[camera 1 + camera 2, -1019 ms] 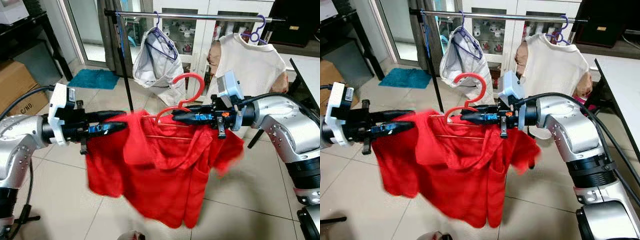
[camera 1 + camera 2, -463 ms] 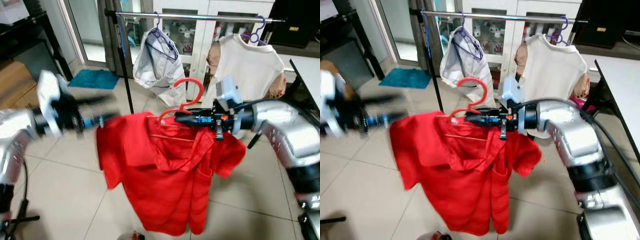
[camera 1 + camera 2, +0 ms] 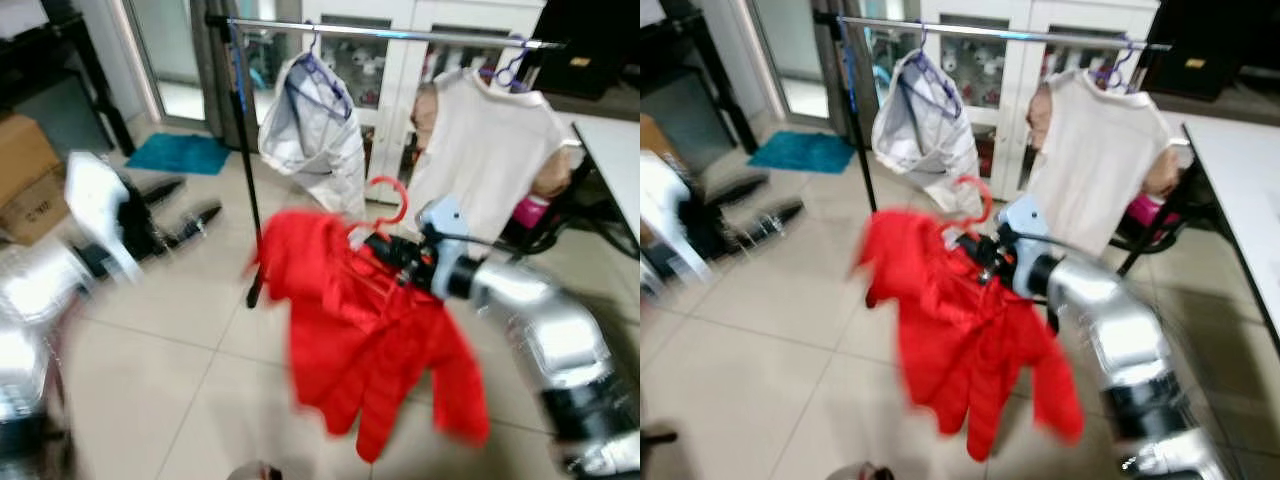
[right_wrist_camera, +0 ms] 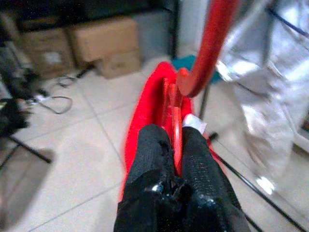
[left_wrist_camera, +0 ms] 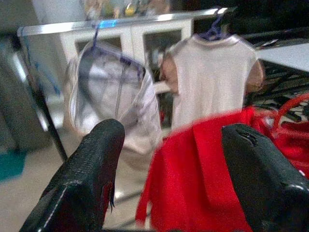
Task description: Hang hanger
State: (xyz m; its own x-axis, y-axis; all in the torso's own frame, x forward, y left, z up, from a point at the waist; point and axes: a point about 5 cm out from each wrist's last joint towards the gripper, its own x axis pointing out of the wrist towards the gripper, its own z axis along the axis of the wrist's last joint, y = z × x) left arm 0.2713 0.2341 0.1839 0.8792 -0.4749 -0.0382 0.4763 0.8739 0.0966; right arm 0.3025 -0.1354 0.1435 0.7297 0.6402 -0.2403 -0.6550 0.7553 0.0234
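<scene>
Teal mat (image 3: 181,154), cardboard box (image 3: 27,176)
</scene>
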